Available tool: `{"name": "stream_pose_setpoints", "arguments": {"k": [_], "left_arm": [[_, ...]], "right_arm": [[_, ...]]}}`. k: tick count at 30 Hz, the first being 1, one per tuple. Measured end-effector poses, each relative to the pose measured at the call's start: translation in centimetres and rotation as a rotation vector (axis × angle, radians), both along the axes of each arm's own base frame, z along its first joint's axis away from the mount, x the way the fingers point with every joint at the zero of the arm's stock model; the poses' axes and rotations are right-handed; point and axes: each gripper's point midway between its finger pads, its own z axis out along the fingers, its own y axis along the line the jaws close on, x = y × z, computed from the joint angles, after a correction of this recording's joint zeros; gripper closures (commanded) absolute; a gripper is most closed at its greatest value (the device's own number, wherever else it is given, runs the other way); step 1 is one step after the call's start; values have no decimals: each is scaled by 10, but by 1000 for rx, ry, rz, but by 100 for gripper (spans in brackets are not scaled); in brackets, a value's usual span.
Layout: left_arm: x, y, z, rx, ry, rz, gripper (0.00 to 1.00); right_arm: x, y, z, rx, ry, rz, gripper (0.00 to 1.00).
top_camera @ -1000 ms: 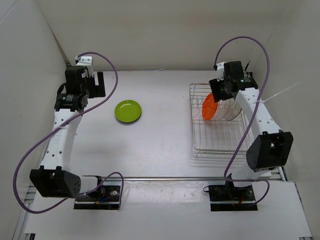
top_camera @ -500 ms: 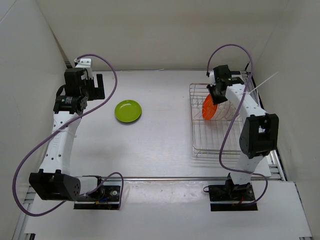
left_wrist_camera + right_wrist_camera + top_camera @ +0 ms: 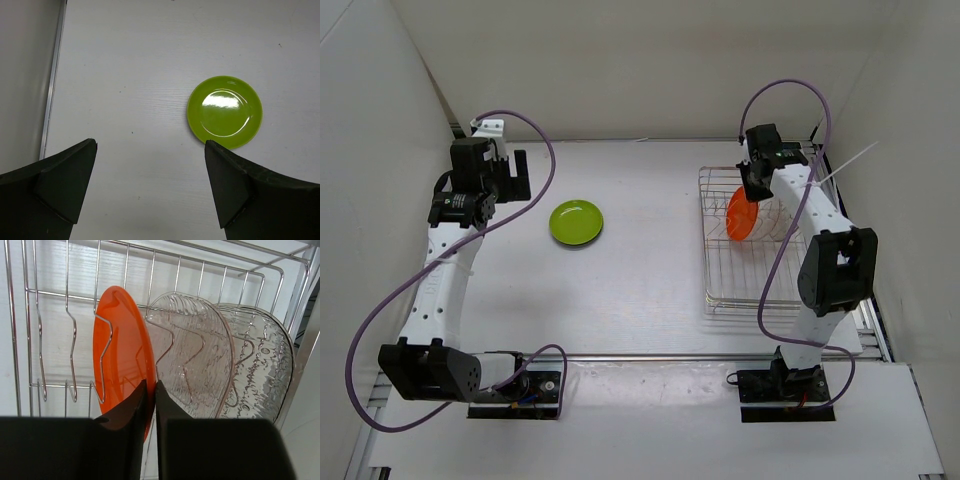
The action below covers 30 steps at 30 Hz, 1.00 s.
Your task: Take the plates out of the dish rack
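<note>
Arched over the silver wire dish rack (image 3: 750,282), my right gripper (image 3: 152,386) pinches the round orange plate (image 3: 117,355). My left gripper (image 3: 150,145) gapes.

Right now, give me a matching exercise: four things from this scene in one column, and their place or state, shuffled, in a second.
1. lime green plate
2. orange plate
3. clear glassy plates
4. left gripper

A. open, holding nothing
B. on edge in the dish rack, rim pinched by the right gripper
C. flat on the table
D. on edge in the dish rack, untouched

Pairs: 1-C, 2-B, 3-D, 4-A
</note>
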Motion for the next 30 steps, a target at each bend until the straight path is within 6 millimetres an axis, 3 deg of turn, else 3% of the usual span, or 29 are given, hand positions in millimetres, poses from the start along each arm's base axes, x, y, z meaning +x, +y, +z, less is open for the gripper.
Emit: {"name": "stream_pose_setpoints", "arguments": {"k": [10,18,23,26,30], "left_arm": [[0,-1,-1,-4,2,-7,0],[6,-5,-9,-13,28,-25,0],[13,-14,-13,-15,56,-55,0],[20,-27,-8,-19,52,-93,0],[36,-63,0,-47,43,-207,0]], "right_arm": [[3,-7,3,-21,9,-105,99],[14,-15,42,-31,-51,-203,99],[6,-25,54,-59,-66,-232,99],[-3,-32,80,-43,-119,-246,99],[-23,-43,136,22,-248,-267,99]]}}
